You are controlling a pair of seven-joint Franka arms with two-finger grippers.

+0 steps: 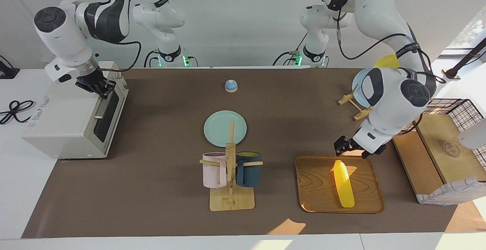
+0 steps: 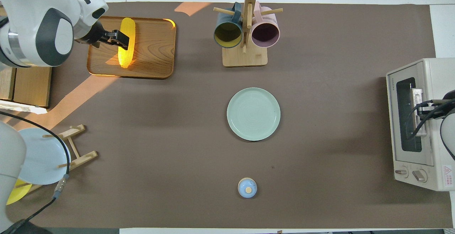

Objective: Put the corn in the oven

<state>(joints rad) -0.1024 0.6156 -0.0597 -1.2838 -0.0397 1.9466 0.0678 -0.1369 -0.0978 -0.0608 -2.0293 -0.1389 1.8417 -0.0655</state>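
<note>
Nothing delivered yet. Corn (image 1: 343, 184) lying flat on wooden tray (image 1: 318, 200), well apart from oven (image 1: 72, 117), toward the left arm's end of the table, untouched and ungripped. Oven door (image 2: 407, 114) closed, dark glass facing the table's middle, metal bar handle (image 1: 102, 104) running along its upper edge.

Right gripper (image 1: 99, 89) down at the oven's handle, at the handle's middle, fingers closed; by the look of it clamped on the bar, though actual contact hard to confirm with the wrist covering it from above. Left gripper (image 1: 350, 147) hanging over the tray, above the corn, fingers spread wide, holding nothing.

Judged from this: two jobs starting in parallel, neither finished. Left to do: door pulled down, corn grasped and lifted, carried the table's length toward the oven, possibly handed between arms, then laid on the rack inside. Mug stand (image 1: 231, 200), green plate (image 1: 224, 128) and small blue bell (image 1: 231, 86) sitting between tray and oven, likely under any carrying path.
</note>
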